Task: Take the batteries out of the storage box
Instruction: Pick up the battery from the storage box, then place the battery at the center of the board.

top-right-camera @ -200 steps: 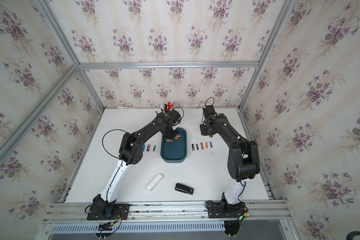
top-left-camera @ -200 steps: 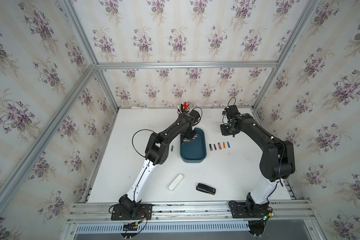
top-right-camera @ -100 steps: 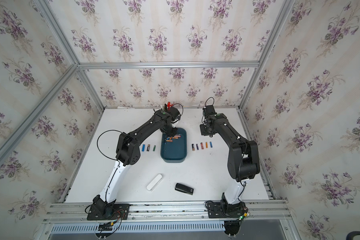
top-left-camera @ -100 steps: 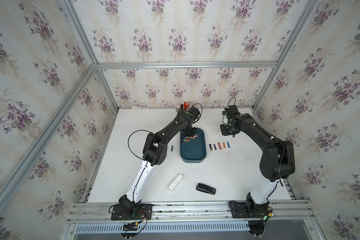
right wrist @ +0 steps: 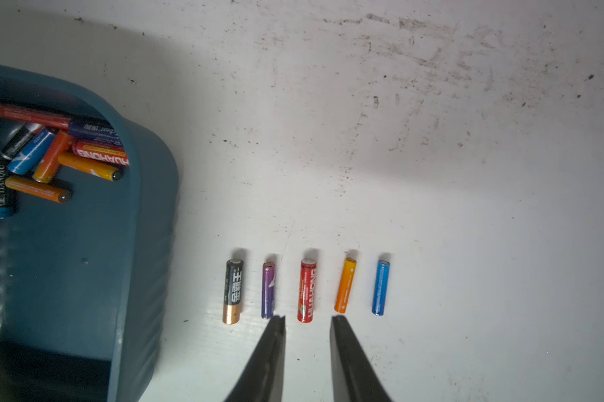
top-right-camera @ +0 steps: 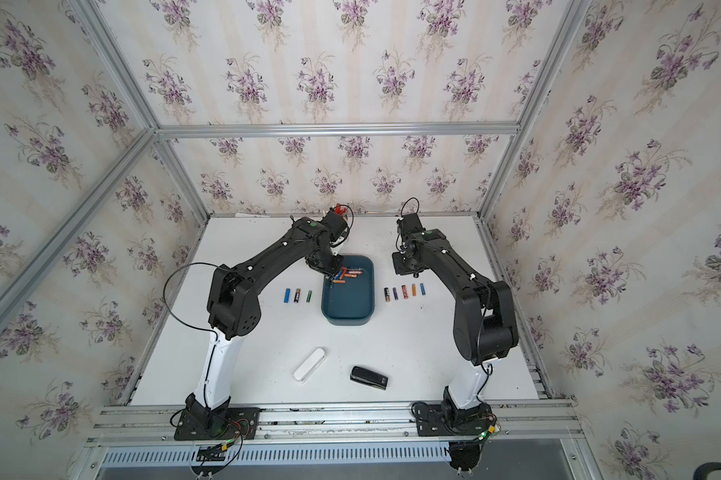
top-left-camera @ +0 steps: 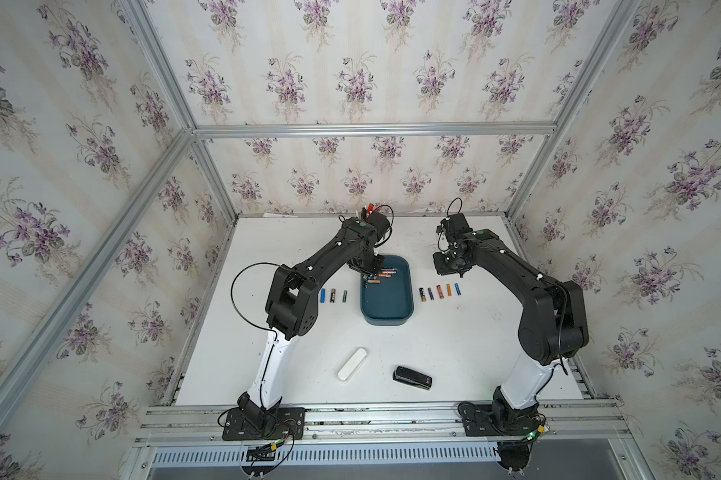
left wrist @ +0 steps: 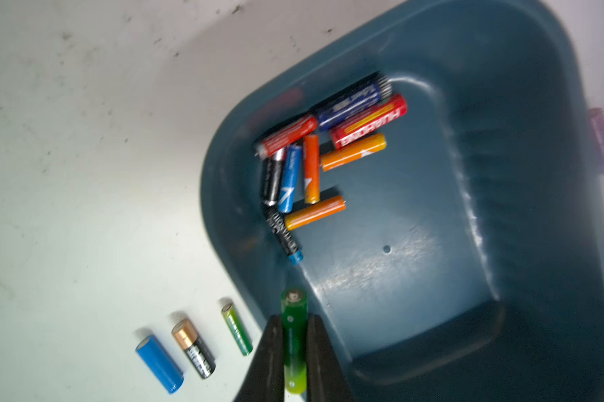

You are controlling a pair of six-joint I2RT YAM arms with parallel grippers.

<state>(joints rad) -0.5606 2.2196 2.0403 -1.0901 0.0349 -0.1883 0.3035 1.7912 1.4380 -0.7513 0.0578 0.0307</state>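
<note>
Above a corner of the box, the left tool has just been shut on a green battery, which is gripped lengthwise between the jaws and appears raised off the box floor. One more piece is thus judged nearly out. Nine batteries are left heaped at one end of the box. A row of three is laid on the bench by the left arm, and a row of five by the right. The right tool is moving slowly left over those five, jaws partly apart, nothing between them. In both top views the left tool and its battery are hidden under the wrist. The left wrist view is smeared, and a purple object is cut off at its edge.
</note>
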